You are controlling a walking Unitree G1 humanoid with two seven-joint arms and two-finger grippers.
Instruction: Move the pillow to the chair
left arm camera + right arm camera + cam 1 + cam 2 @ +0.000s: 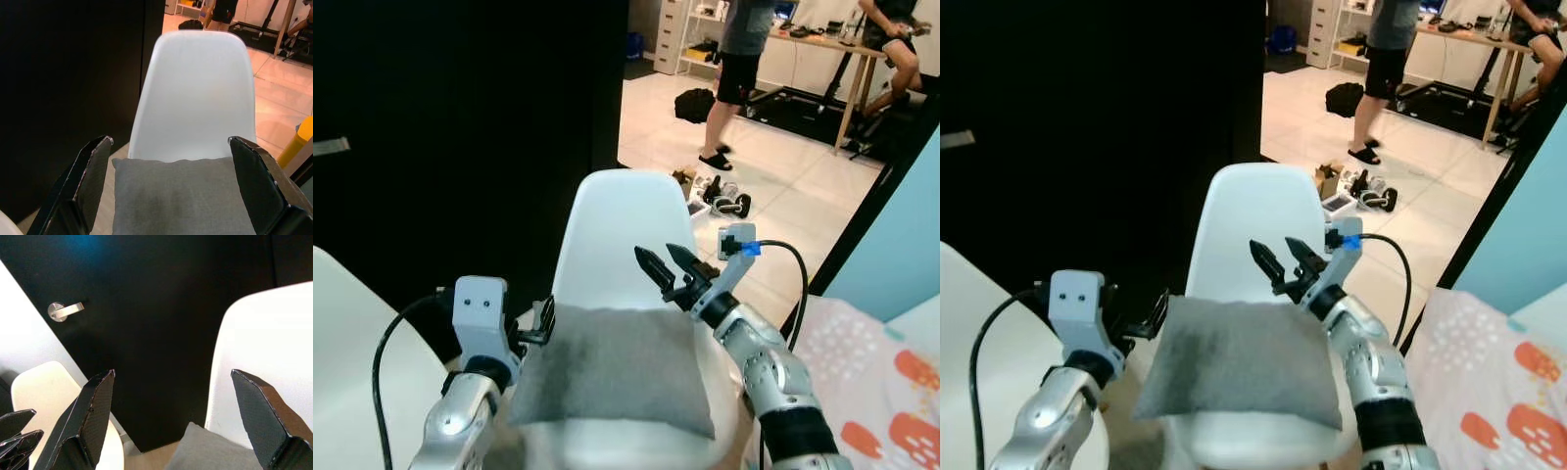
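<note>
The pillow [612,367] lies on the chair [622,230] seat. Both the left gripper [540,321] and right gripper [664,262] hang wide open beside it. Placement looks done; next, draw the arms clear.

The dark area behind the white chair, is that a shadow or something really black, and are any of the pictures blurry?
Right wrist view: it is a black door with a silver handle, not shadow. Left eye view: sharp, the tiled room behind brightly lit; the grey pillow lies evenly lit on the white chair. Left wrist view: the chair back looks softly overexposed, and the near fingers are slightly soft.
</note>
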